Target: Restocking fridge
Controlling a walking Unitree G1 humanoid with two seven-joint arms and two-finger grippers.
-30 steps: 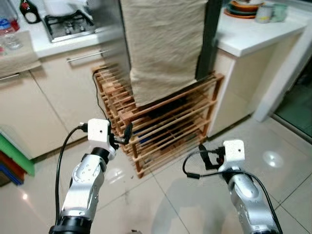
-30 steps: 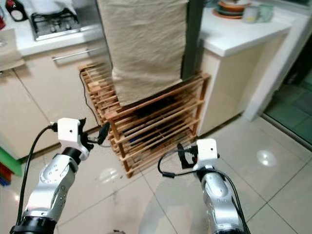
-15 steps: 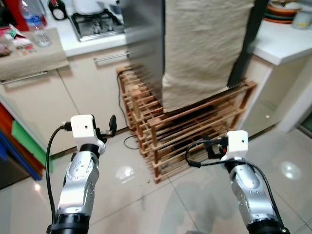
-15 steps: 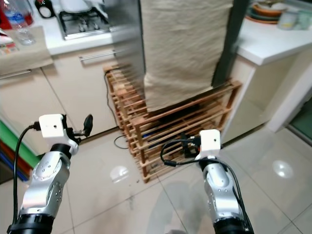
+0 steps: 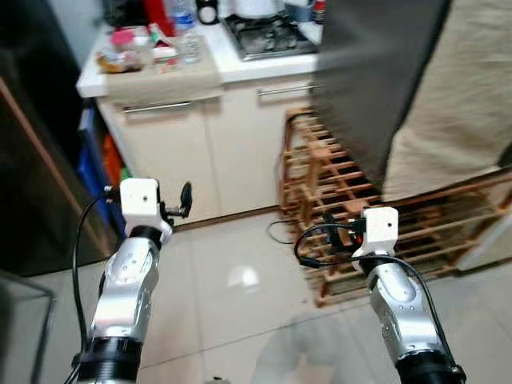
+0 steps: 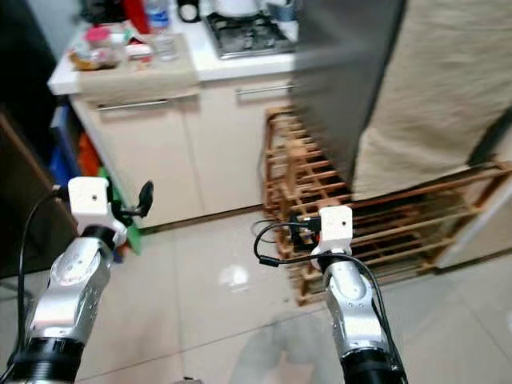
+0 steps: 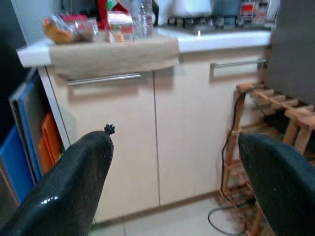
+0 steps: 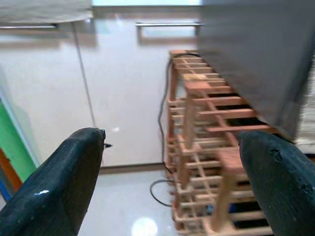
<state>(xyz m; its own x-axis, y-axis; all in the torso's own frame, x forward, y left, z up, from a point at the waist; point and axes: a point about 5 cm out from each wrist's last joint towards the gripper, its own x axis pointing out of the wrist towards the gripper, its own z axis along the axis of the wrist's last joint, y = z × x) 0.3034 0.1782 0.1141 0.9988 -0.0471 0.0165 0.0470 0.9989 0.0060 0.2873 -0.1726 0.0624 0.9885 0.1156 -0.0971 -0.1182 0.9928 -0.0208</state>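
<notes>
A tall grey metal-sided appliance (image 5: 372, 76), draped in front with a beige cloth (image 5: 460, 104), stands on a wooden slatted rack (image 5: 336, 192) at the right. On the white counter (image 5: 232, 66) to its left stand a clear water bottle (image 5: 186, 36) and some packaged snacks (image 5: 120, 58) on a tan cloth. My left gripper (image 7: 172, 167) is held out at waist height, open and empty, facing the cabinet doors. My right gripper (image 8: 170, 172) is open and empty too, pointing at the rack's left end.
Cream cabinet doors (image 5: 172, 160) with bar handles run under the counter, and a gas hob (image 5: 268, 34) sits on top. Coloured flat boards (image 5: 100, 164) lean beside the cabinet. A dark door or panel (image 5: 32, 168) fills the left. A black cable (image 5: 280, 232) lies on the glossy tiled floor.
The camera has swung left, so the appliance and rack have slid to the right and the dark panel has come into view. Both arms keep the same raised pose.
</notes>
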